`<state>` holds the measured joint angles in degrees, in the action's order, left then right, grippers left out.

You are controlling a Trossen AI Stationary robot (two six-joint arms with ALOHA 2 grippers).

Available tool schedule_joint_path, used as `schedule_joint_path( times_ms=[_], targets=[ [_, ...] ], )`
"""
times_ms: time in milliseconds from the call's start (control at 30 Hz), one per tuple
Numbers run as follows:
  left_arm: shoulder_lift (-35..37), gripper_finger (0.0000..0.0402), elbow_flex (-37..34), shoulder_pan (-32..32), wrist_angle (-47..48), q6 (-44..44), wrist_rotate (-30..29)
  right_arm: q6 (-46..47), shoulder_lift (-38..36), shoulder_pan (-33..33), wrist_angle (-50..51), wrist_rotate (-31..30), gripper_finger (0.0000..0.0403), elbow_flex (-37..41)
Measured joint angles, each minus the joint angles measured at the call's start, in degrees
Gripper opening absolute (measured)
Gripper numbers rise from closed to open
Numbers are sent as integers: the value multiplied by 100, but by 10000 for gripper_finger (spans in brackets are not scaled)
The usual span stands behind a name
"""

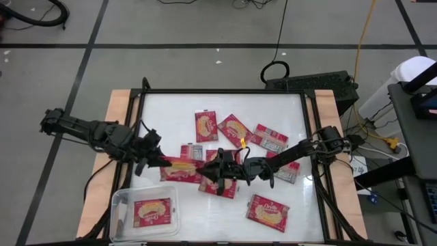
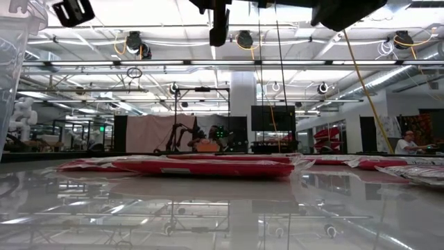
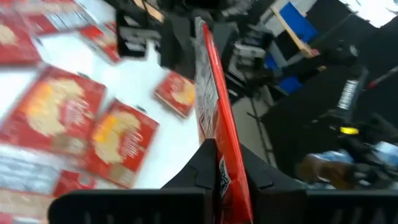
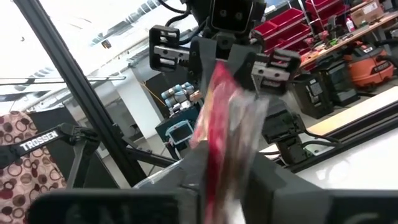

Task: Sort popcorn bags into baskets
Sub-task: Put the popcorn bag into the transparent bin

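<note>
Left pincer and right pincer each clamp an opposite end of one popcorn bag, held between them above the bench. Basket sits near the left pincer.

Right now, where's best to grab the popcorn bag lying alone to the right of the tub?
Probably a short end: the popcorn bag lies flat, face up and on its own, so come straight down from above and pinch that free edge.
</note>
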<state>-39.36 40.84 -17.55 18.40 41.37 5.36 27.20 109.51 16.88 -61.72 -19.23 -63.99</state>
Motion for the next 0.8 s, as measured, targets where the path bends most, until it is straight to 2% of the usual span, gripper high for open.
schedule_joint_path(
  times_ms=[100, 333, 567, 800],
  targets=[
    [162, 19, 0, -303, 125, 358, 17, -80, -47, 1, 42, 38, 101, 34],
    [578, 19, 0, -1455, 846, 1317, -162, -167, -185, -3, 116, 721, 165, 423],
    [507, 26, 0, -2709, 1143, 2543, -1029, -245, -472, 1, 93, 732, 184, 1103],
    [417, 21, 0, -4057, 1471, 3804, -2472, -253, -788, 1, -166, 729, 185, 1721]
  ],
)
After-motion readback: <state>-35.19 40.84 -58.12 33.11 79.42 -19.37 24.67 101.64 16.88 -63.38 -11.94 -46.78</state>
